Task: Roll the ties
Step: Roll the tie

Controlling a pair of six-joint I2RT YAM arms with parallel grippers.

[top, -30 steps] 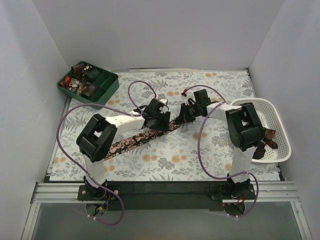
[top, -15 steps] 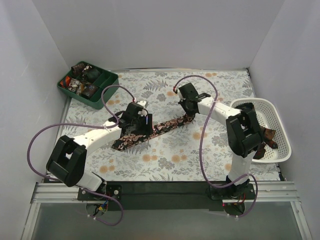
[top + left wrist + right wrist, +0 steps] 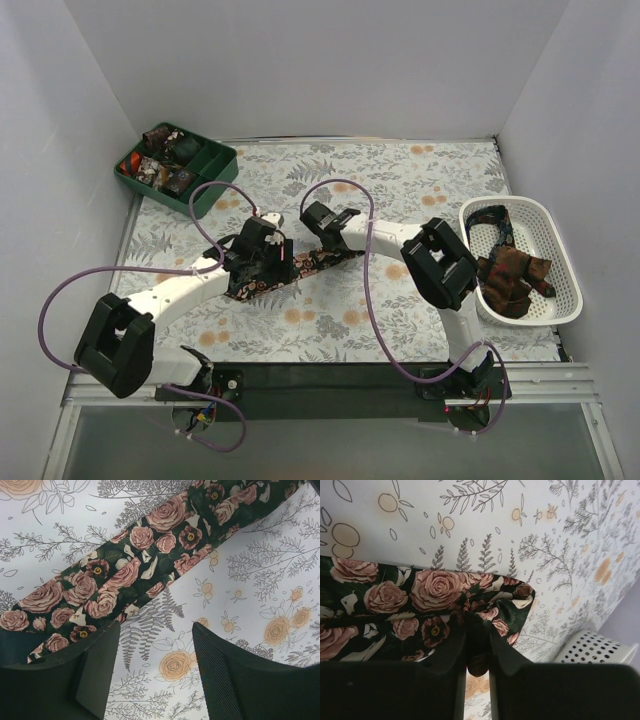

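Observation:
One of the ties (image 3: 312, 262), black with pink roses, lies slantwise on the flowered cloth. In the left wrist view this tie (image 3: 150, 565) runs across the top. My left gripper (image 3: 264, 260) hovers over its wide lower-left part, open (image 3: 155, 630), with only cloth between the fingers; the left finger (image 3: 95, 665) overlaps the tie's edge. My right gripper (image 3: 320, 228) is over the tie's upper part. In the right wrist view it is opening around a bunched fold of the tie (image 3: 435, 592), with dark fabric in the narrow gap.
A white lattice basket (image 3: 533, 210) at the right holds more ties (image 3: 510, 275); its corner (image 3: 597, 652) shows in the right wrist view. A dark green divided tray (image 3: 215, 180) at the back left holds several coils. White walls close in three sides. Purple cables loop over both arms.
My right gripper has turned at the tie's end, bunching it into a fold. My left gripper has moved left and nearer, toward the tie's wide part, and its jaws have widened.

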